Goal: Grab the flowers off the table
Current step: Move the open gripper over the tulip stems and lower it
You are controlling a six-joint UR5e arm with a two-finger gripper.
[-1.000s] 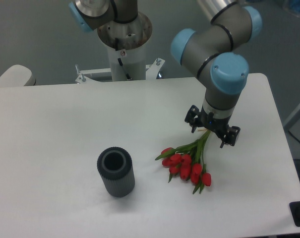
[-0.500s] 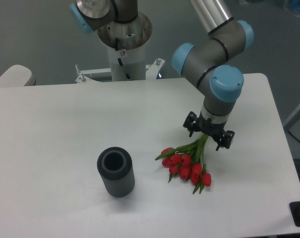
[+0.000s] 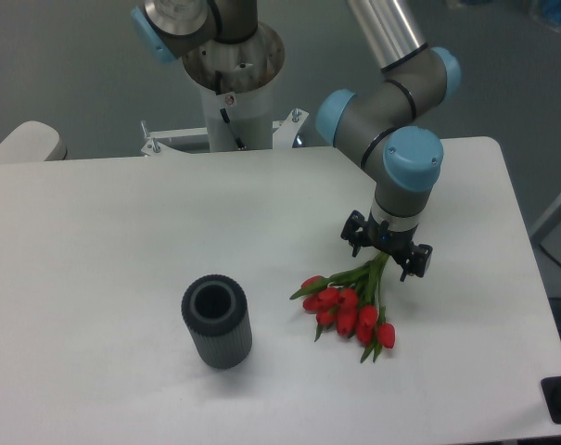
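I am easing my spread-fingered gripper [image 3: 387, 248] lower and leftward, now straddling the stems of the flowers [image 3: 348, 306], ready to clamp.

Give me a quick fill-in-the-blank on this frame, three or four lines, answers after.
1. The blooms of the flowers are ____ in colour.
2. The hand is over the ____ end of the bunch, not the blooms.
3. The ribbed cylinder stands upright with its ____ end facing up.
4. The bunch lies on the ____ table.

Missing words: red; stem; open; white
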